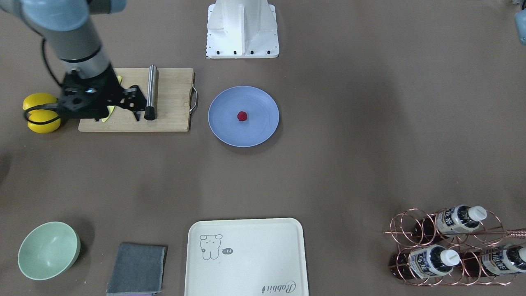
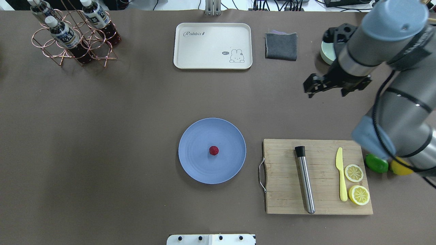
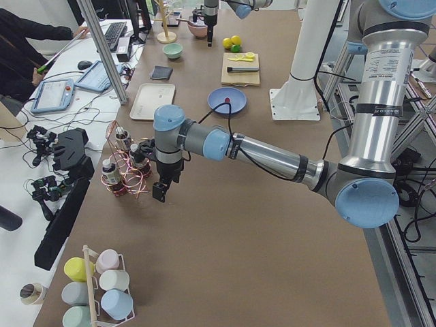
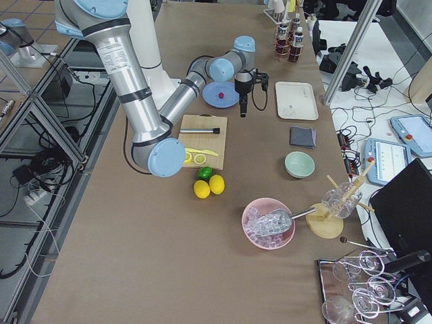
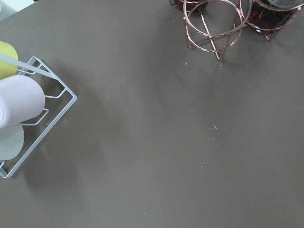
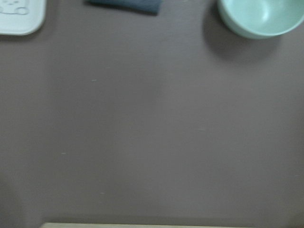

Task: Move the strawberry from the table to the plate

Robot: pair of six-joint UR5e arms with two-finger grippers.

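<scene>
The strawberry (image 2: 214, 150) sits on the plate (image 2: 194, 165), so I judge it done; right pincer (image 2: 308, 90), two o'clock of it, gapes empty; left pincer (image 3: 160, 193) I cannot tell

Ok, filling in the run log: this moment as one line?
strawberry: on plate, centre | right end effector: empty, above table near bowl | left end effector: by bottle rack

Strawberry (image 2: 214, 150): tiny dark-red berry, roundish and bumpy, resting approx. at plate's centre.
Plate (image 2: 192, 167): round, shallow, matte blue-grey; lies flat, right side up, mid-table, w/ berry on it.
Table (image 2: 102, 136): large flat surface, plain matte brown-grey cover.
</scene>
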